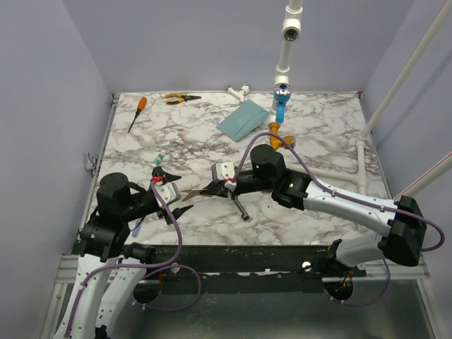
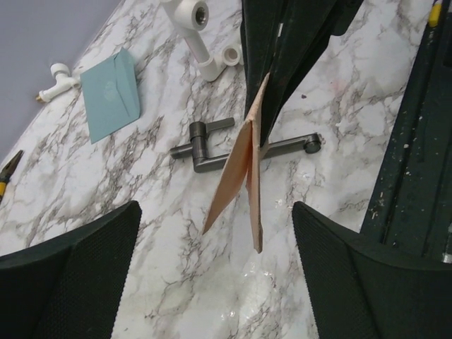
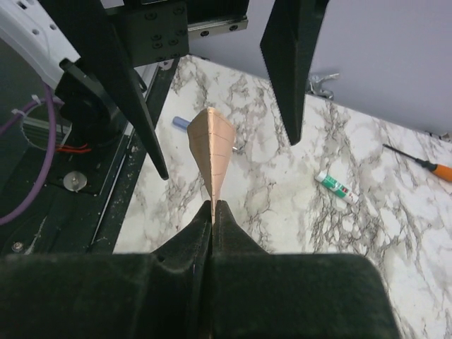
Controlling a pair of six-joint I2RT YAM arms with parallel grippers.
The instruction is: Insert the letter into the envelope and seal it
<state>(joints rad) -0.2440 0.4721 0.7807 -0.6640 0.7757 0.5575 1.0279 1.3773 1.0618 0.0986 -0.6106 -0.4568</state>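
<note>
While pinched by right tool (image 3: 212, 206), letter (image 3: 212, 152), far edges free

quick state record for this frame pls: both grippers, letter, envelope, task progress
right gripper: shut on the letter, pinching one edge
left gripper: open, fingers either side of the letter, not touching it
letter: folded, held off the table, between the two arms
envelope: flat on the table, far side, apart from both grippers
progress: letter not yet in envelope; not sealed
nearby: dark metal tool on the table beyond the letter in the left wrist view
</note>
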